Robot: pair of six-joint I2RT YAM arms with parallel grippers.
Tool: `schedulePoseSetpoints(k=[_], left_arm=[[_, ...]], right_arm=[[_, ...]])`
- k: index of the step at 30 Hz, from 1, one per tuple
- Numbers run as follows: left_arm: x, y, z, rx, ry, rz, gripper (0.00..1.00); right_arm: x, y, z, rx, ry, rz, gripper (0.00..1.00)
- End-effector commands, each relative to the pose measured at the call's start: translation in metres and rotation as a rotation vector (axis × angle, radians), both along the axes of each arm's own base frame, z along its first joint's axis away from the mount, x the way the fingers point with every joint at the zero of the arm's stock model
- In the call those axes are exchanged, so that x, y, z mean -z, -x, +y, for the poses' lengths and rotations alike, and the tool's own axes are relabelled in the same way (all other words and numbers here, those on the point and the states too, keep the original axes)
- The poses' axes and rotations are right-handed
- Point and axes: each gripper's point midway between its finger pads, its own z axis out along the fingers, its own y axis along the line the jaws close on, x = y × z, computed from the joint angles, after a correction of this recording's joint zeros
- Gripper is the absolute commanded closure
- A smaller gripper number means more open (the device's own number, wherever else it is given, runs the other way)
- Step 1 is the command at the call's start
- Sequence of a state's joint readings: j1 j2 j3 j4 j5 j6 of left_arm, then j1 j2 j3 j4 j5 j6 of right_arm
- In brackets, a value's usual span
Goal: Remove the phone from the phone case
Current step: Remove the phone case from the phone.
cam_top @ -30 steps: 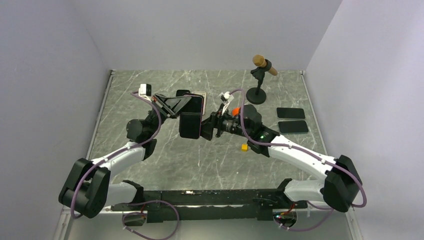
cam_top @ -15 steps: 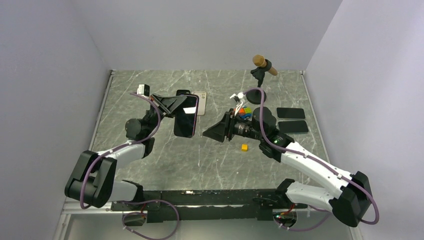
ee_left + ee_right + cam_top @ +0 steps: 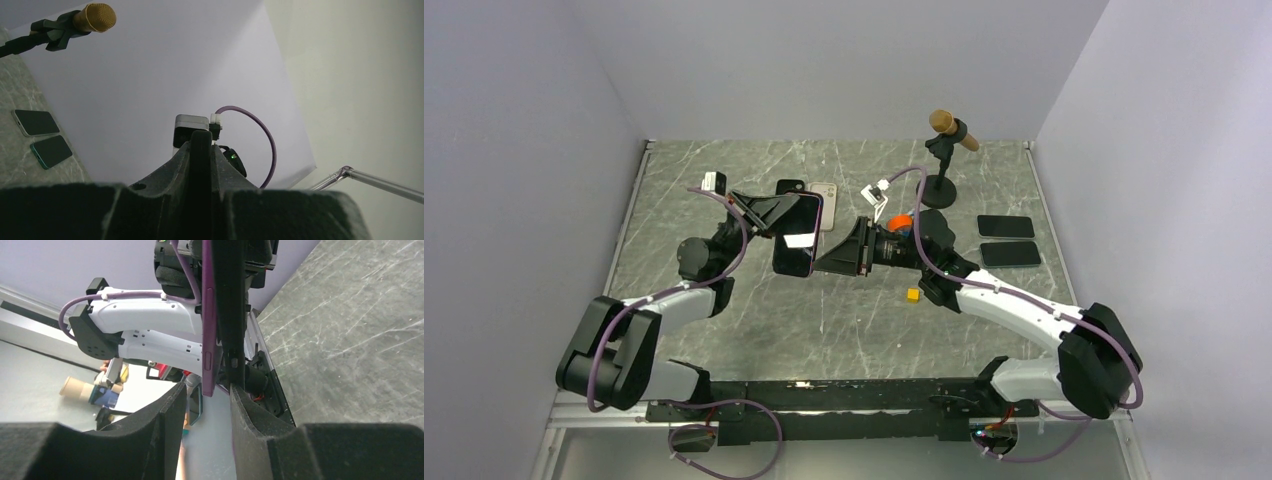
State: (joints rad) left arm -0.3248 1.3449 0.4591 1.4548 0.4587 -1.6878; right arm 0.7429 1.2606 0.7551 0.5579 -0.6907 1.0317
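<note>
The phone in its case [image 3: 794, 235] hangs above the table with its dark screen up and a purple rim showing. My left gripper [image 3: 776, 212] is shut on its far end. In the left wrist view only a thin dark edge [image 3: 200, 165] shows, pinched between my left gripper's [image 3: 200, 150] fingers. My right gripper [image 3: 832, 256] is at the phone's right edge. In the right wrist view the phone [image 3: 208, 315] is edge-on, purple with side buttons, and its end sits just inside my right gripper [image 3: 206, 395]. That gripper is open, with a gap on the left.
A microphone on a stand [image 3: 944, 130] is at the back right. Two dark phones [image 3: 1005, 226] [image 3: 1010, 253] lie on the right. A beige phone [image 3: 824, 192] and a black one [image 3: 789, 186] lie behind the grippers. A yellow cube [image 3: 912, 294] sits on the marble table [image 3: 724, 170].
My right gripper pulled back to the right, then returned to the phone's edge with its jaws narrower. My left gripper kept hold of the phone, shifting it slightly.
</note>
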Motion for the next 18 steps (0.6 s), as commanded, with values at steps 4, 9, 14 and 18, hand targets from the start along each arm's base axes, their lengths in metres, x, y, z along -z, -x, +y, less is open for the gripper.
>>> schedulePoseSetpoints(k=[4,9,14,18], left_arm=[[-0.037,0.031,0.005,-0.004,0.02,-0.201,1.0],[-0.031,0.032,-0.003,-0.018,-0.064,-0.207,1.0],[-0.025,0.032,-0.005,-0.069,-0.16,-0.215,1.0],[-0.024,0.034,-0.005,-0.098,-0.212,-0.228,1.0]], right_arm=[[-0.022,-0.002,0.008,-0.026,-0.076,-0.051,0.61],[-0.028,-0.001,0.013,-0.033,-0.084,-0.066,0.63],[-0.033,0.0,0.01,0.005,-0.058,-0.104,0.62],[-0.035,0.005,0.01,0.007,-0.056,-0.115,0.59]])
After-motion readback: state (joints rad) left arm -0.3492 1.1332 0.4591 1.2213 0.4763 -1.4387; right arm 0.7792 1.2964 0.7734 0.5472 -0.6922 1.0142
